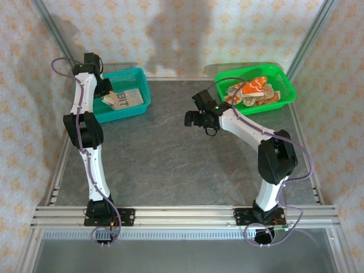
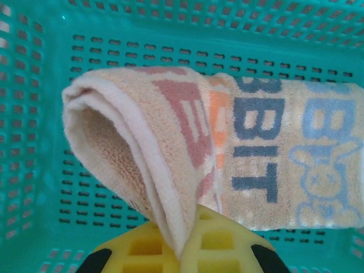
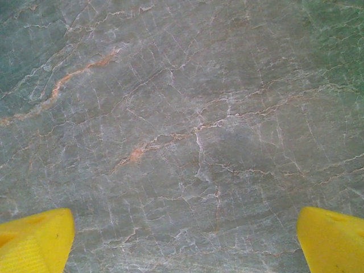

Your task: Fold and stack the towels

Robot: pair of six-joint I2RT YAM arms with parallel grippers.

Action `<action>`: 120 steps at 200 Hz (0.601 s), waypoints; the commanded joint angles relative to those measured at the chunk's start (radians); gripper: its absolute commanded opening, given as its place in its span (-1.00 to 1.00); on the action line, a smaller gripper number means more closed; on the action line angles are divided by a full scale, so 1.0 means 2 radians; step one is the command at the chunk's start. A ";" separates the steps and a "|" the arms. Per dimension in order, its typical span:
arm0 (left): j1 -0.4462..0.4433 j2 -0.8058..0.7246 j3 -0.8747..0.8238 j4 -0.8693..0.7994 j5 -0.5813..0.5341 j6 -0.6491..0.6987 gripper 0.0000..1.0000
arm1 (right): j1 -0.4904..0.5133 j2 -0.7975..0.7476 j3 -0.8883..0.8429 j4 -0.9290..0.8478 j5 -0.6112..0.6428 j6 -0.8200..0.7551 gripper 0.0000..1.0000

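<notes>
- Lettered towel (image 2: 273,153) — cream terry with blue "BIT" print, pink letters and a pale blue rabbit outline. It sits inside the teal basket (image 1: 143,85) at the far left of the table (image 1: 170,165).
- Most of it lies flat on the basket floor. The near end is pulled up into a folded loop with a white hem, and that end runs down into the left gripper (image 2: 185,250).
- Left gripper: jaws clamped on the hem of the lettered towel, with its yellow pads tight on either side of the cloth. In the top view it is at the left inner side of the teal basket (image 1: 105,91).
- Pile of towels (image 1: 253,91) — orange and cream, crumpled, unfolded, in the green basket (image 1: 287,85) at the far right corner. It is well apart from the teal basket.
- Right gripper (image 1: 190,119): jaws spread wide, nothing between them. It hangs over bare table near the middle, between the two baskets.
- In the right wrist view its yellow fingers (image 3: 34,242) sit at the two bottom corners, with veined grey table surface (image 3: 182,114) between them.
</notes>
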 commanded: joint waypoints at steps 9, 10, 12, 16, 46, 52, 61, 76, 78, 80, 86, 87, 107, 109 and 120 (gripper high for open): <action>-0.018 -0.007 0.015 0.032 -0.055 0.027 -1.00 | -0.003 0.005 0.019 -0.018 -0.002 -0.002 0.99; -0.018 -0.006 0.015 0.033 -0.057 0.028 -1.00 | -0.003 0.005 0.019 -0.018 -0.002 -0.003 0.99; -0.020 -0.006 0.016 0.034 -0.060 0.030 -1.00 | -0.003 0.005 0.019 -0.018 -0.002 -0.002 0.99; -0.023 -0.004 0.017 0.036 -0.066 0.033 -1.00 | -0.003 0.005 0.020 -0.019 -0.002 -0.003 0.99; -0.031 0.009 0.018 0.037 -0.079 0.044 -1.00 | -0.004 0.003 0.018 -0.025 -0.001 -0.004 0.99; -0.032 0.011 0.019 0.037 -0.079 0.044 -1.00 | -0.004 0.003 0.018 -0.025 -0.001 -0.005 0.99; -0.031 0.015 0.019 0.035 -0.082 0.042 -1.00 | -0.003 0.002 0.017 -0.025 0.000 -0.004 0.99; -0.032 0.018 0.019 0.032 -0.085 0.043 -1.00 | -0.003 0.002 0.018 -0.026 0.000 -0.005 0.99; -0.031 0.018 0.019 0.033 -0.086 0.042 -1.00 | -0.003 0.003 0.018 -0.026 0.000 -0.005 0.99; -0.031 0.018 0.019 0.031 -0.087 0.042 -1.00 | -0.003 0.003 0.018 -0.026 0.000 -0.005 0.99; -0.031 0.019 0.019 0.030 -0.090 0.041 -1.00 | -0.003 0.004 0.019 -0.026 0.000 -0.005 0.99; -0.030 0.019 0.018 0.030 -0.090 0.041 -1.00 | -0.003 0.004 0.019 -0.026 0.000 -0.005 0.99; -0.027 0.021 0.016 0.024 -0.097 0.037 -1.00 | -0.004 0.006 0.020 -0.025 -0.001 -0.005 0.99; -0.026 0.021 0.016 0.024 -0.096 0.036 -1.00 | -0.003 0.007 0.020 -0.025 -0.002 -0.005 0.99; -0.023 0.022 0.015 0.022 -0.099 0.035 -1.00 | -0.004 0.008 0.022 -0.024 -0.004 -0.004 0.99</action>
